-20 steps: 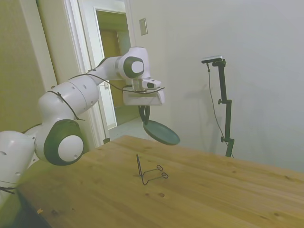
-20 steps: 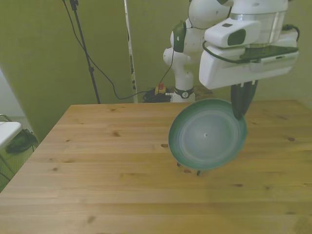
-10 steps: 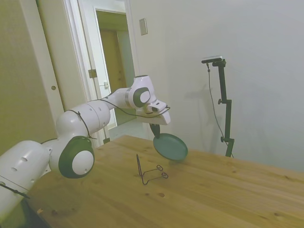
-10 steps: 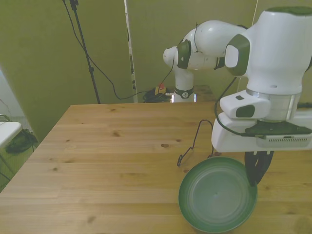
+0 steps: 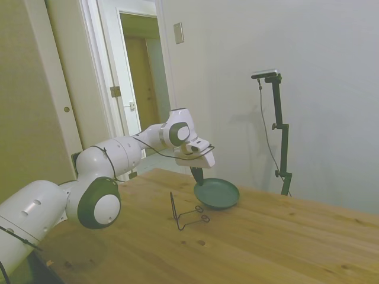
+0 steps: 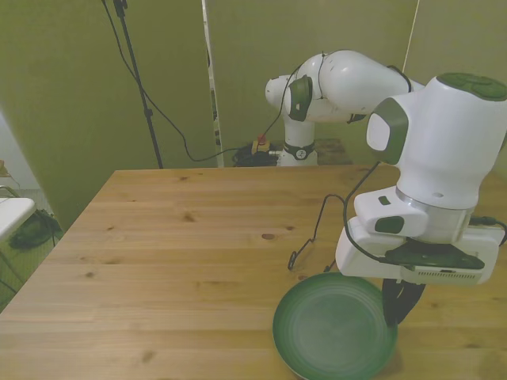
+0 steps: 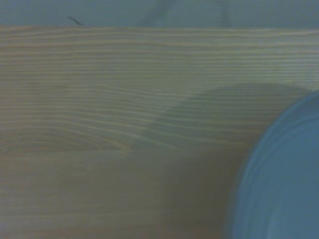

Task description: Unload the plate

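The round dark teal-green plate (image 5: 217, 193) (image 6: 333, 326) lies nearly flat, at or just above the wooden table (image 5: 284, 236) near its edge closest to the front camera. My gripper (image 5: 197, 176) (image 6: 398, 303) is shut on the plate's rim, on the front view's right side of it. A blurred arc of the plate (image 7: 284, 174) fills one corner of the wrist view, its shadow beside it on the wood. The thin black wire stand (image 5: 186, 214) (image 6: 315, 237) stands bare, a short way from the plate toward the table's middle.
The white arm (image 6: 348, 79) reaches over the table above the wire stand. An open doorway (image 5: 139, 89) lies behind the robot in the side view. A white object (image 6: 12, 214) sits off the table at the front view's left edge.
The gripper has carried the plate down and away from the wire stand, from tilted in the air to almost flat near the tabletop.
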